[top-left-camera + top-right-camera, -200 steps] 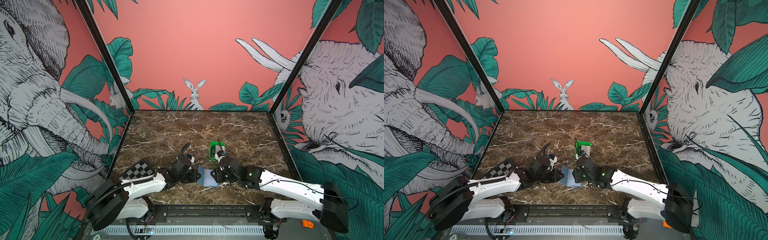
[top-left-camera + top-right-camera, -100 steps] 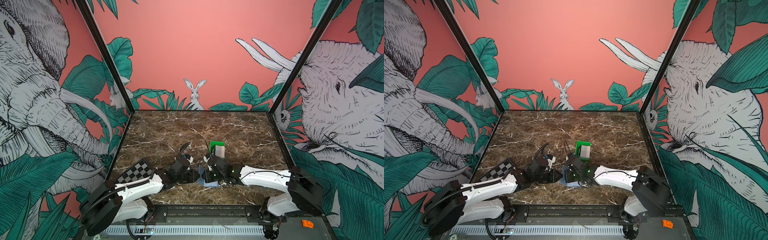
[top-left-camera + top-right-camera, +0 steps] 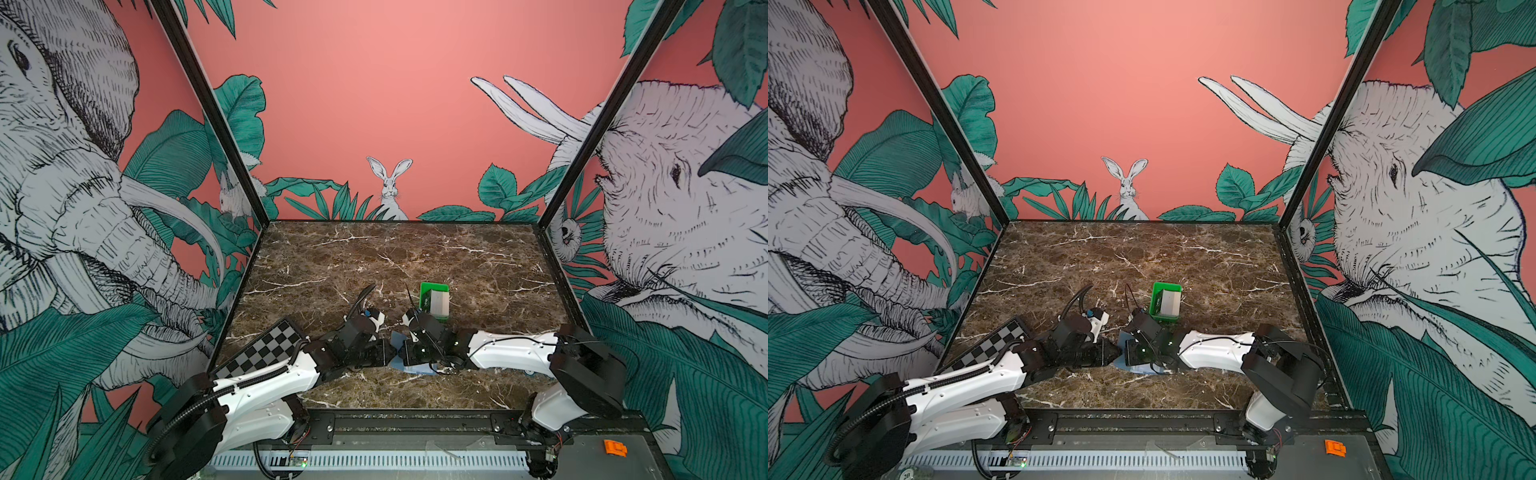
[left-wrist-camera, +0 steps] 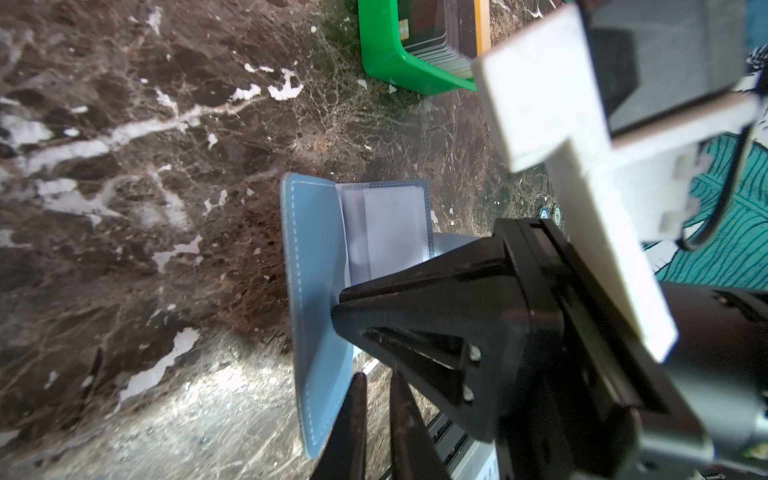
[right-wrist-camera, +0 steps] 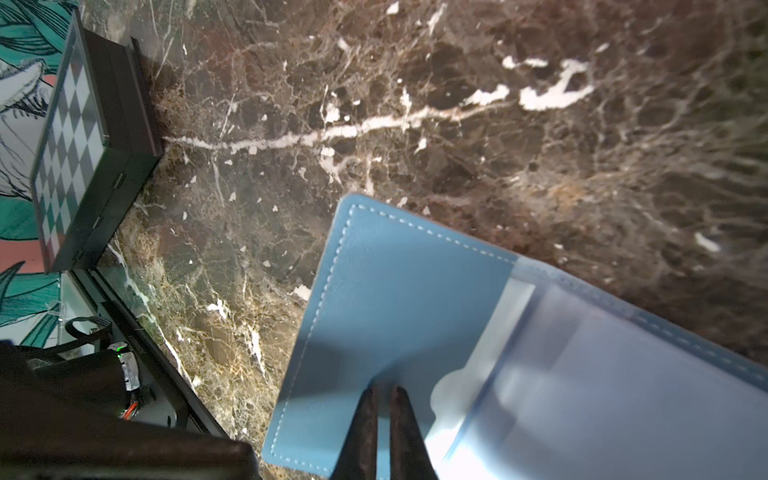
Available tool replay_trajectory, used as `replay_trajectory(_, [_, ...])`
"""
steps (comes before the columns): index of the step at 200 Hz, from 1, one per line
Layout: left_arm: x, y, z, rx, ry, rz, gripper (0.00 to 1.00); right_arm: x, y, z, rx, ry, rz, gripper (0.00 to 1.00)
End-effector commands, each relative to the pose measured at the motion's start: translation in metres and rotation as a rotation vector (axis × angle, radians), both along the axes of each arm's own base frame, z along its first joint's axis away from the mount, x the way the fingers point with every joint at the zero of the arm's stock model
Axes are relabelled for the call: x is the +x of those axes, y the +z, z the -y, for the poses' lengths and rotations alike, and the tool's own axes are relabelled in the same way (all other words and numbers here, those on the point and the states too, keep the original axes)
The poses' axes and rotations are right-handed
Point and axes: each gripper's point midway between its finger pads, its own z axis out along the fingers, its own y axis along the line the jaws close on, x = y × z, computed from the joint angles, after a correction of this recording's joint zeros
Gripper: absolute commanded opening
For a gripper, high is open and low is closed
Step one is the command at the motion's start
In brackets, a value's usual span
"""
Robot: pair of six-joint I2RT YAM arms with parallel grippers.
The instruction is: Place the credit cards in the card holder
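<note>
Left gripper (image 4: 376, 386): its 2 dark fingers stand almost together, with only a thin slit between them and marble showing through. Whether they nip the cover's edge cannot be told.
Right gripper (image 5: 384, 392): the jaws are closed tip to tip and hold nothing. The tips press down on the blue inner face of the card holder.
Card holder (image 5: 395, 299): it lies open on the marble table (image 3: 415, 257), directly under the right jaws and just ahead of the left jaws. Its outer cover edge runs beside and behind 1 left finger.
Clear pocket (image 5: 602, 374): it lies just beside the right jaws, with its rounded notch nearest the tips.
Jaws to jaws: in both top views the 2 grippers meet nose to nose over the holder, close together.
Credit cards (image 3: 439, 302): a stack sits in the green tray (image 3: 433, 286), beyond the right jaws and apart from both pairs.
Checkerboard (image 3: 266, 349): it lies alongside the left arm, well behind the left jaws.
</note>
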Motion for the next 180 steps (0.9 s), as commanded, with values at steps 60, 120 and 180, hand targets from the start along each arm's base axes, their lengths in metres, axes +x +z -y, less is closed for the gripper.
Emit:
replay_trajectory(60, [0.009,-0.018,0.016,-0.003,-0.01,-0.01,0.13,-0.001,-0.005,0.01,0.037,-0.039,-0.031,0.08])
replay_trajectory(120, [0.007,-0.034,0.012,0.038,-0.007,-0.038,0.13,0.003,0.01,0.024,0.051,-0.058,-0.006,0.08])
replay_trajectory(180, [0.004,-0.045,0.007,0.071,-0.003,-0.06,0.13,0.006,-0.004,0.052,-0.03,-0.11,-0.025,0.09])
